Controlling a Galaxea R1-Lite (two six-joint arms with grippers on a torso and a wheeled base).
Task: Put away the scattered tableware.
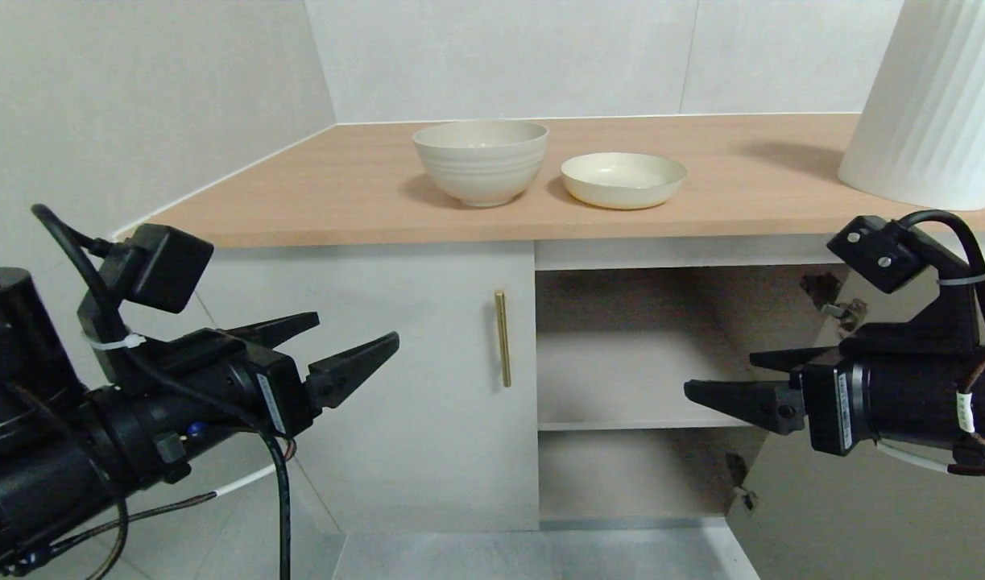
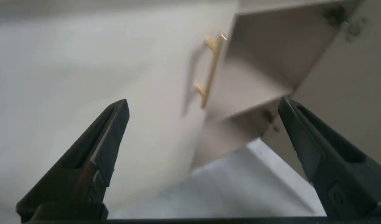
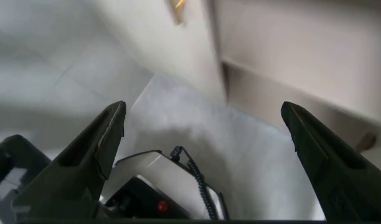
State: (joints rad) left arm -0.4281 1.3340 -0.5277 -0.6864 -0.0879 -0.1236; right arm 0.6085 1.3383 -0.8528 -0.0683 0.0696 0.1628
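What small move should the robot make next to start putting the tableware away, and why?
Probably raise the right claw toward the shallow dish on the counter. It and the left claw are open, empty and below the counter's height, the dish lies on the right arm's side, and the cabinet shelf beneath is exposed.

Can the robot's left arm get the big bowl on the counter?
Probably yes. The left claw is open and empty, and nothing stands in front of the bowl. It sits lower than the counter, so it must lift first.

The ribbed white container (image 1: 931, 97) runs past the head view's top edge.
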